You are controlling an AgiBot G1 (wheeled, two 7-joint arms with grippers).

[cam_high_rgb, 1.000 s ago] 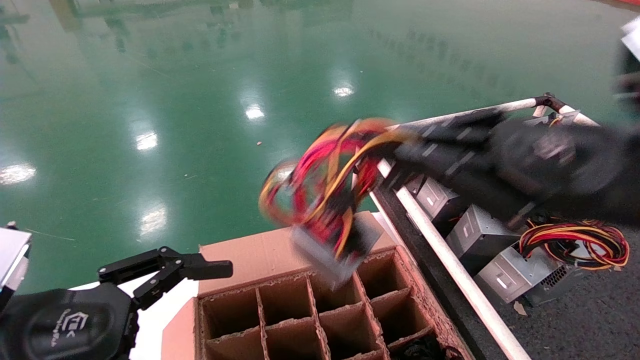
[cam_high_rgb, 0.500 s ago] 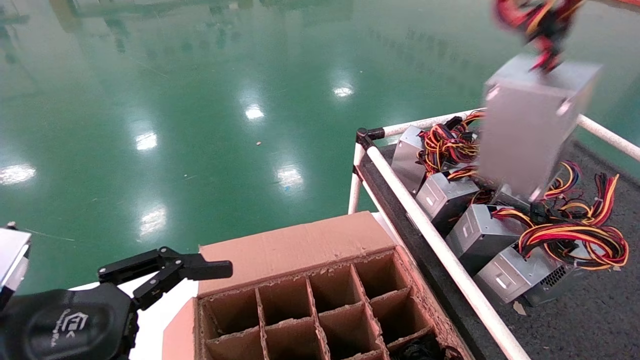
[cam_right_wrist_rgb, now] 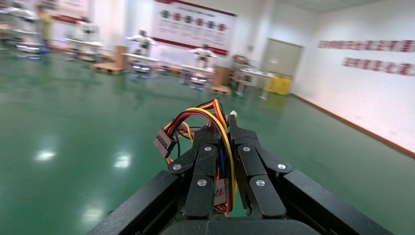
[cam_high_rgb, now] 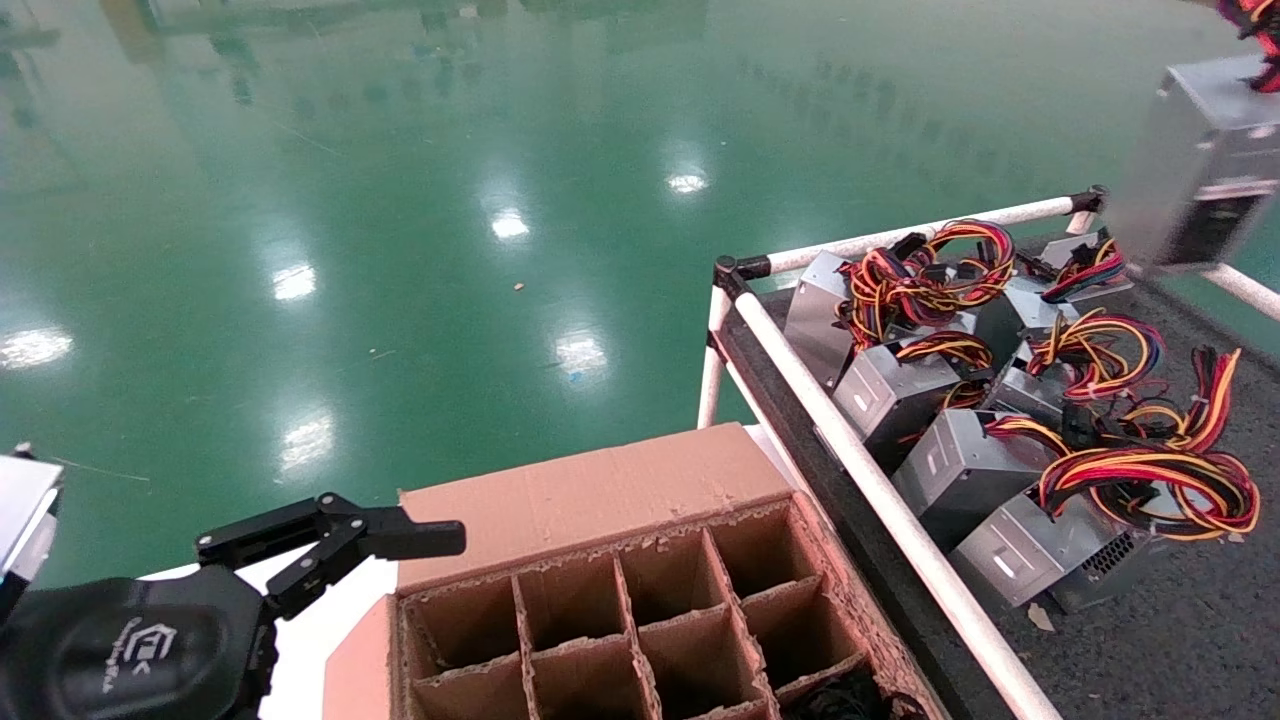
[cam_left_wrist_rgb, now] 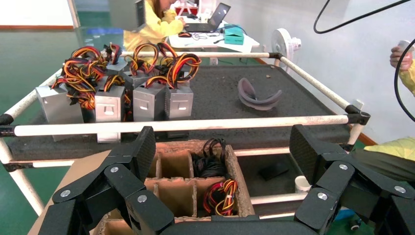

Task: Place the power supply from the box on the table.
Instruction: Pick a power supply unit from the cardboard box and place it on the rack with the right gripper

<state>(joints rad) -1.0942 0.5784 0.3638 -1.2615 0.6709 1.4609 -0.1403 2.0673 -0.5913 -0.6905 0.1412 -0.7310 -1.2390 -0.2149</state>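
Above the table, the right hand grips a power supply by its cables; left hand wide.

power supply blurred, cut by the head view's edge, right hand out of that frame

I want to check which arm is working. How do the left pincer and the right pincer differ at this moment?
The left pincer is open and holds nothing; the right pincer is shut on a cable bundle. The left pincer hangs over the box; the right pincer is up in the air, with the power supply hanging above the table's far corner. Both have black fingers.
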